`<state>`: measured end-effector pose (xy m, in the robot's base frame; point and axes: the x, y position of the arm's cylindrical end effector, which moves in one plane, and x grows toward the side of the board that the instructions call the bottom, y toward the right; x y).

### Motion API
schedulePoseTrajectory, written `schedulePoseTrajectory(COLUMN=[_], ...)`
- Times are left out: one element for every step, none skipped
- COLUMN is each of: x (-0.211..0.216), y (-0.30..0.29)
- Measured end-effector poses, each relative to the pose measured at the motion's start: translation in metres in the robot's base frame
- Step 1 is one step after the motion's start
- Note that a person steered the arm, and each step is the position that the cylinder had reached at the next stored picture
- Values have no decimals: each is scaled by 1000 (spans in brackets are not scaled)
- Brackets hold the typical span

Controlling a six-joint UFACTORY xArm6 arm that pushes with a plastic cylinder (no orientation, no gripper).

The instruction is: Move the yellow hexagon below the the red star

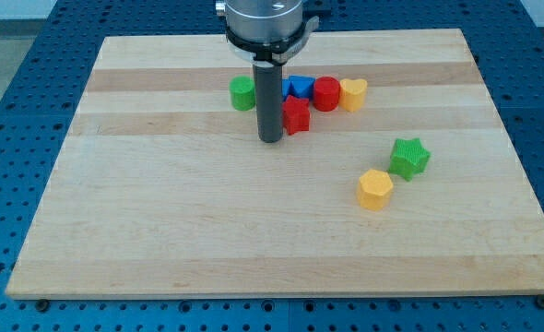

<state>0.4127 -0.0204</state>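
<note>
Pincer there is none on this rig, only my tip (271, 140), holding nothing, planted just at nine o'clock of the red star (296, 115). I see the wooden board (161, 231) wide open across its six o'clock half. Behind the star runs a row: green block (242, 93), blue block (300, 87), red cylinder (326, 94), yellow heart (353, 94). At four o'clock, well apart, the green star (409, 158) sits just beside the yellow hexagon (375, 189).
</note>
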Motion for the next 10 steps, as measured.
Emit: schedulePoseTrajectory(x=[0, 0, 0, 0, 5, 26, 62, 122, 176, 190], y=[-6, 3, 37, 68, 73, 53, 30, 59, 111, 177])
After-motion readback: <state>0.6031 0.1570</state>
